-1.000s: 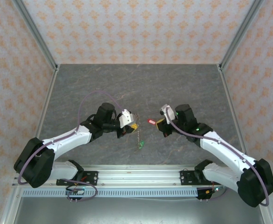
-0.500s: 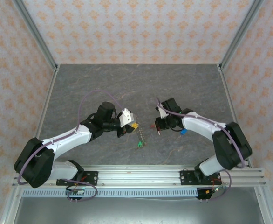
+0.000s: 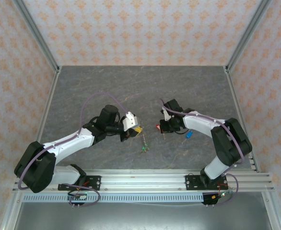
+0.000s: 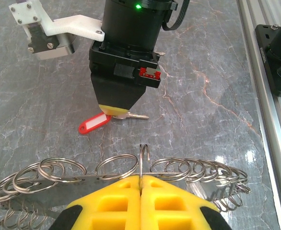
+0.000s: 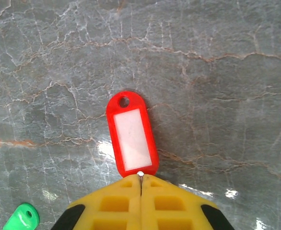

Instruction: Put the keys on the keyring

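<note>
Left end effector (image 4: 140, 181) clamped on keyring (image 4: 115, 166); right end effector (image 5: 140, 177) pinching red-tag key (image 5: 132, 135); blue-tag key (image 3: 189, 134) on bench (image 3: 107, 81) nearby.

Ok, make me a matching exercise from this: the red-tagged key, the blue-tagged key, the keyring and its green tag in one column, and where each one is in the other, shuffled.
Things:
1. red-tagged key
2. blue-tagged key
3. keyring
4. green tag

Places:
A. pinched in the shut left gripper
B. lying on the table beside the right arm
C. at the keyring's free end
D. pinched in the shut right gripper

Pairs: 1-D, 2-B, 3-A, 4-C
</note>
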`<state>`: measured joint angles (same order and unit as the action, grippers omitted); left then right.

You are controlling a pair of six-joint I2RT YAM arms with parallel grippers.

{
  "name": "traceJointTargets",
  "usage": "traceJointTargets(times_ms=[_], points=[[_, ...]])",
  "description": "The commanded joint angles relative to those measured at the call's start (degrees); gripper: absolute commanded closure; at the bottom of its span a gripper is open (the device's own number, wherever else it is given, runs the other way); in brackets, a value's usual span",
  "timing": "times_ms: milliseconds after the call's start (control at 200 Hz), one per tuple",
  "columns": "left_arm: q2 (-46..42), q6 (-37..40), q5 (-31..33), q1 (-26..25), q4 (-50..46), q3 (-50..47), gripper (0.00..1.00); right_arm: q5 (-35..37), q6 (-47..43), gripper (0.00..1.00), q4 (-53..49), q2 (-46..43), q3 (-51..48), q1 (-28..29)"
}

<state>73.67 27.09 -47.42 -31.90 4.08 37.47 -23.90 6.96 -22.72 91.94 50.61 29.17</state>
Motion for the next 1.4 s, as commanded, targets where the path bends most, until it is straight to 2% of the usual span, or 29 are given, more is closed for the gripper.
traceJointTargets(times_ms=[0, 215, 656, 806, 971, 1106, 1396], points=[[-0.3, 0.9, -1.4, -0.5, 0.2, 2.0, 1.00, 2.1, 1.2, 0.93, -0.3, 0.9, 0.5, -0.4], [-0.2, 0.9, -1.4, -0.5, 0.0, 2.0, 1.00, 3.2, 1.5, 0.87, -0.3, 1.3, 0.5, -0.7], [0.1, 1.0, -1.6, -0.5, -0.4, 2.3, 1.00, 1.7, 2.1, 0.84, 0.7, 2.3, 0.8, -1.0], [0.3, 1.1, -1.6, -0.5, -0.5, 2.4, 1.00, 1.5, 2.0, 0.85, 0.7, 3.2, 1.4, -1.0], [0.1, 1.3, -1.5, -0.5, -1.0, 2.6, 1.00, 2.1, 2.1, 0.92, 1.0, 2.9, 1.5, -1.0], [0.1, 1.4, -1.4, -0.5, -1.2, 2.6, 1.00, 2.7, 2.2, 0.87, 0.8, 2.0, 1.3, -1.0], [0.3, 1.4, -1.7, -0.5, -1.3, 2.7, 1.00, 3.1, 2.5, 0.87, 1.2, 1.3, 1.2, -1.0]])
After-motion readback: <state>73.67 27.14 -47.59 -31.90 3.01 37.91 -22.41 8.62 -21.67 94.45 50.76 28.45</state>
